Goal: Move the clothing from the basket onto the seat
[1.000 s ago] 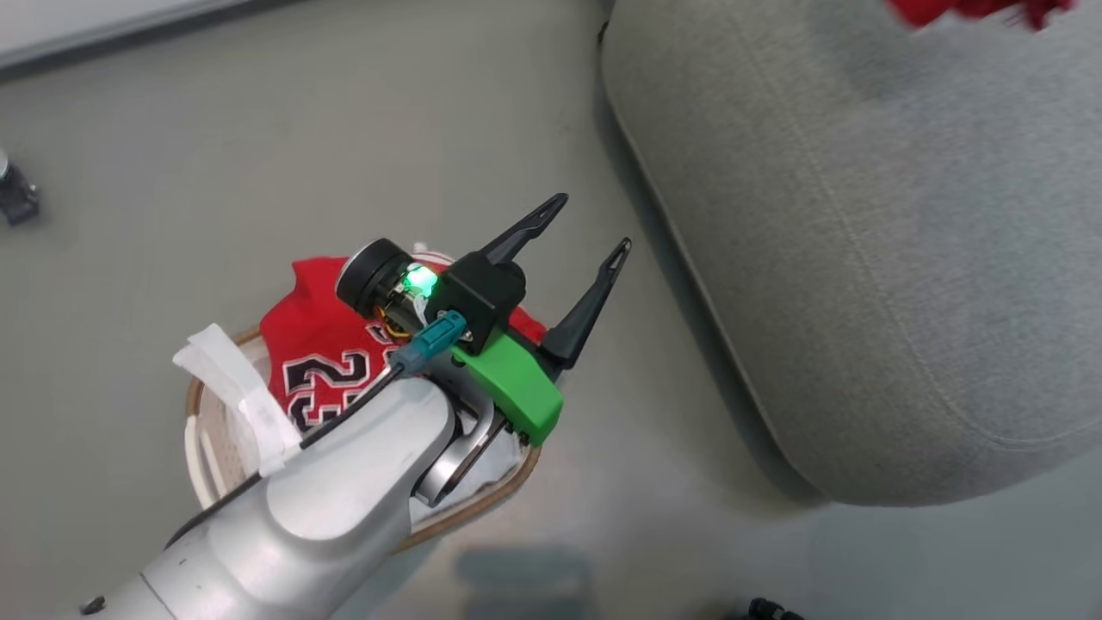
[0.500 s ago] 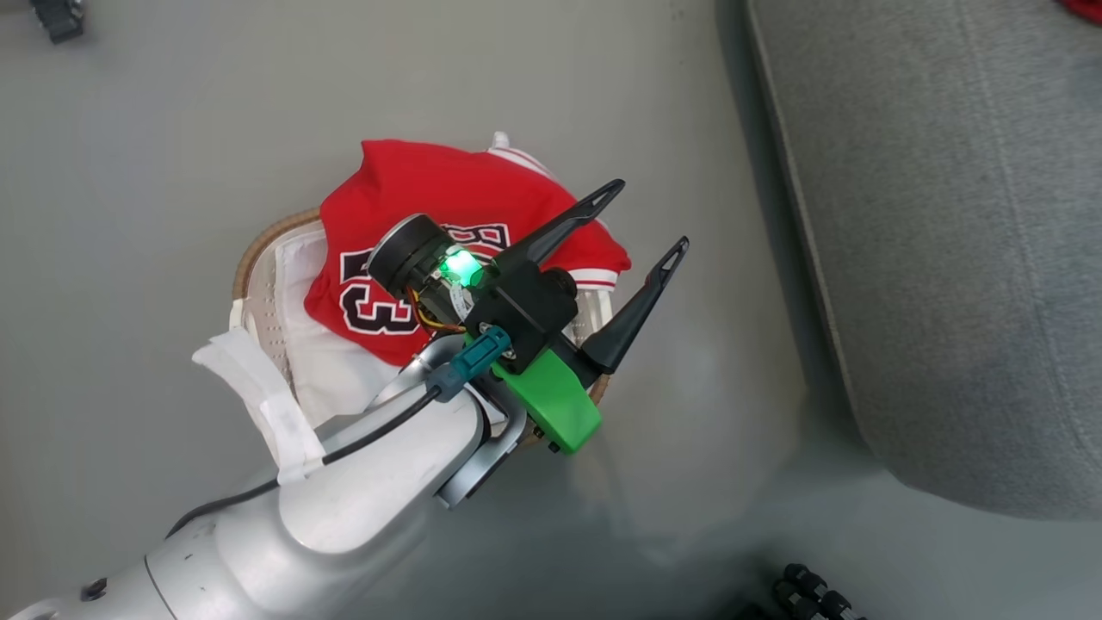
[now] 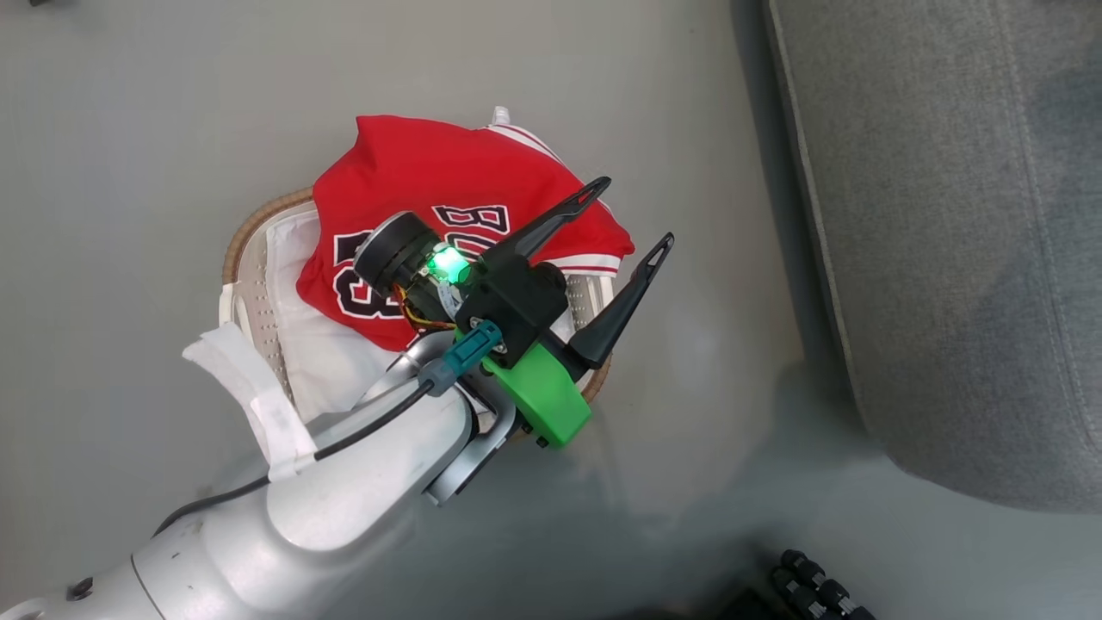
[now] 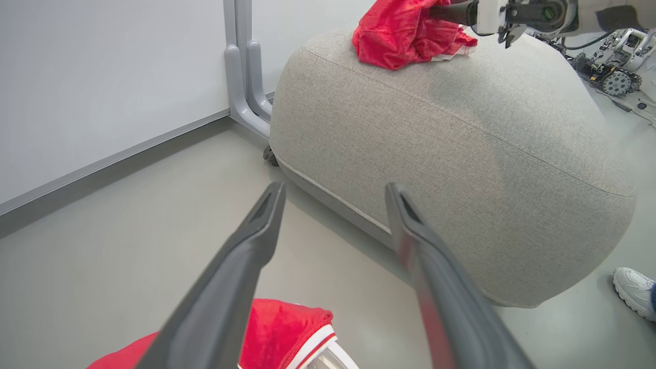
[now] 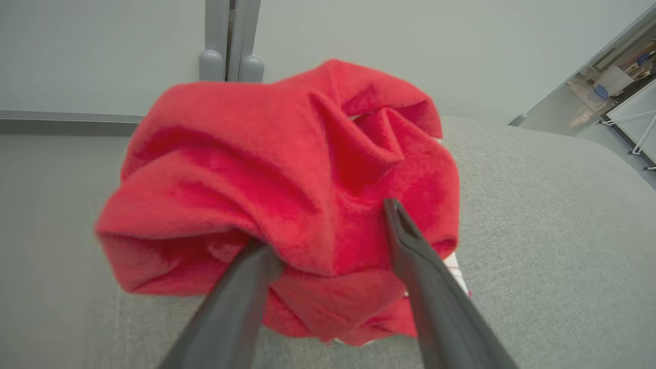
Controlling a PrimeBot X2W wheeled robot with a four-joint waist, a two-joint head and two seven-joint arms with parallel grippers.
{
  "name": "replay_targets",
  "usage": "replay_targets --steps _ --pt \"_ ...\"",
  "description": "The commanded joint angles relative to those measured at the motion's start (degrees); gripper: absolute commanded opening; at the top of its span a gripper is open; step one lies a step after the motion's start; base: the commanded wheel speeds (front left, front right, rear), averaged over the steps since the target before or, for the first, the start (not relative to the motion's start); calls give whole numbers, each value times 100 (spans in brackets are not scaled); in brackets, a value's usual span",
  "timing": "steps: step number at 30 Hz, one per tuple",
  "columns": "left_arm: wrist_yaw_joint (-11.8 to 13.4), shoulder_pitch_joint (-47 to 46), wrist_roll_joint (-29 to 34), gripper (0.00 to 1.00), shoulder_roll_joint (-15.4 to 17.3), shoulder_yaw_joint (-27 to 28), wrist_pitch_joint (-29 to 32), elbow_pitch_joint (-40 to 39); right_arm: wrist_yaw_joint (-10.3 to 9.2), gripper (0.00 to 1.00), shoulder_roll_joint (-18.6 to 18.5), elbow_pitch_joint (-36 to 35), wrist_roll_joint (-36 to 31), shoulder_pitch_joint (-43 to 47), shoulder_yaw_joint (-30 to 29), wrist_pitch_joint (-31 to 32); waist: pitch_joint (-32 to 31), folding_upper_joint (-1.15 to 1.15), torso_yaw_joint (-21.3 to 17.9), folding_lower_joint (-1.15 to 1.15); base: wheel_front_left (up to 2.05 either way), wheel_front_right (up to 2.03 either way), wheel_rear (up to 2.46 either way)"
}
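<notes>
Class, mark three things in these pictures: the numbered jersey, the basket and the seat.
numbered jersey (image 3: 448,168): head view, plain red cloth above the lettering.
basket (image 3: 256,222): head view, brown woven rim.
seat (image 4: 461,154): left wrist view, grey front face.

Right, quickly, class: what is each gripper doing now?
Left gripper: open, empty, above the jersey in the basket.
Right gripper: open, red garment bunched between its fingers on the seat.
</notes>
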Motion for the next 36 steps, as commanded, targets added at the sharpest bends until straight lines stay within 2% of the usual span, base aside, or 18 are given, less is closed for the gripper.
replay_targets --steps 1,8,14,19,25,36 --pt "29 -54 -30 100 56 15 -34 29 -8 100 18 -27 67 140 12 -26 -81 0 -67 -1 0 0 0" --pt "53 72 -122 100 91 85 -125 122 -8 100 141 -724 402 799 275 -40 -379 0 -238 -1 0 0 0" --pt "94 246 -281 100 41 196 -302 259 -8 100 -9 -1526 672 1520 653 -41 -798 0 -316 -1 0 0 0" --pt "75 431 -426 100 -40 387 -446 433 -8 100 -102 -1922 824 1754 860 -42 -1242 0 -239 -1 0 0 0" --pt "81 827 -552 100 -186 802 -549 692 -7 100 48 -2125 951 1846 884 -42 -1826 0 76 -1 0 0 0" --pt "50 2148 -280 100 -230 2495 -539 692 -7 100 794 -2683 685 2670 308 -43 -2646 0 890 -1 0 0 0"
